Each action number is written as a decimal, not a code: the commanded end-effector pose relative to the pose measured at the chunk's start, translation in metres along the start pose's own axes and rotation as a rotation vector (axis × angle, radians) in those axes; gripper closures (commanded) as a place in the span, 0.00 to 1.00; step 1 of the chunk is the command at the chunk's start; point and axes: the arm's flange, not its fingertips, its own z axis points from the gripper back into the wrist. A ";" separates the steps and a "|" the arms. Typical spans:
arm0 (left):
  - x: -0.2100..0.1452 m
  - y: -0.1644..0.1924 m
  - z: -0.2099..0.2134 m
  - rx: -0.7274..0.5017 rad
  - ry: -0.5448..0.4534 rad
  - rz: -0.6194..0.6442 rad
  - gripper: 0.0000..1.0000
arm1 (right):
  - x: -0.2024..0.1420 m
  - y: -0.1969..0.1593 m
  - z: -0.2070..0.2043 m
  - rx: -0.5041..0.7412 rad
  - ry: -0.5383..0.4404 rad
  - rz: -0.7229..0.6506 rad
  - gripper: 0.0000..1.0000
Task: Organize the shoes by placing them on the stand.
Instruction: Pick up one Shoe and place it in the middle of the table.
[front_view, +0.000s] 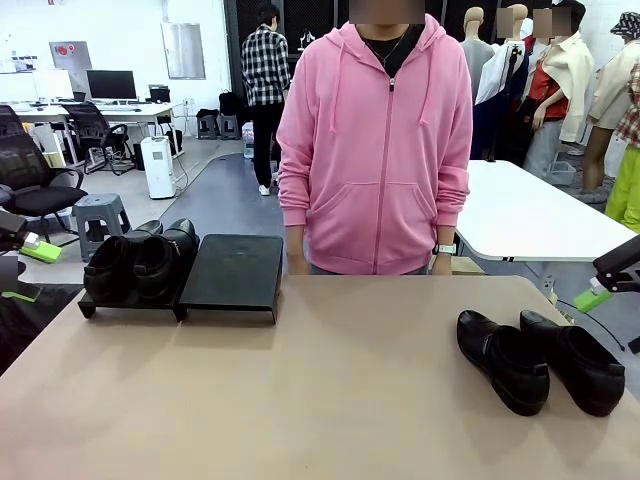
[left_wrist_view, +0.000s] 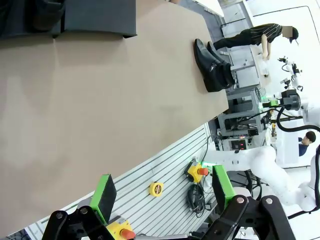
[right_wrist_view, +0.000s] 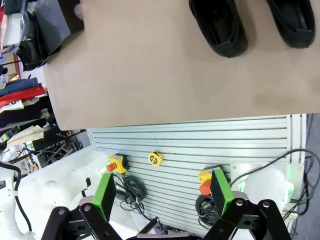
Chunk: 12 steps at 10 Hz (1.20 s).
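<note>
Two glossy black shoes (front_view: 140, 262) sit side by side on the left panel of the low black stand (front_view: 232, 272); its right panel is bare. Another pair lies on the tan table at the near right: one shoe (front_view: 503, 360) and its mate (front_view: 575, 362) beside it. My left gripper (front_view: 28, 272) hovers open at the left edge, off the table. My right gripper (front_view: 600, 290) hangs open at the right edge, just beyond the loose pair. The left wrist view shows my left gripper (left_wrist_view: 162, 195) empty, far from the loose shoes (left_wrist_view: 212, 65). The right wrist view shows my right gripper (right_wrist_view: 162, 195) empty, below the loose shoes (right_wrist_view: 220, 25).
A person in a pink hoodie (front_view: 375, 150) stands at the far edge of the table (front_view: 330, 400), hands down behind it. A white table (front_view: 530, 215) stands behind on the right. Below the near table edge are a slatted rail and red stop buttons (right_wrist_view: 202, 182).
</note>
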 end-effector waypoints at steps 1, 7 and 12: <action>-0.002 0.001 0.000 0.003 0.003 -0.002 0.00 | 0.000 0.001 0.001 0.036 0.004 0.022 0.00; -0.002 0.001 0.000 0.003 0.003 -0.002 0.00 | 0.054 0.064 -0.056 -0.322 -0.050 0.070 0.00; -0.002 0.001 0.000 0.003 0.003 -0.002 0.00 | 0.092 0.059 -0.087 -0.650 -0.191 -0.008 0.00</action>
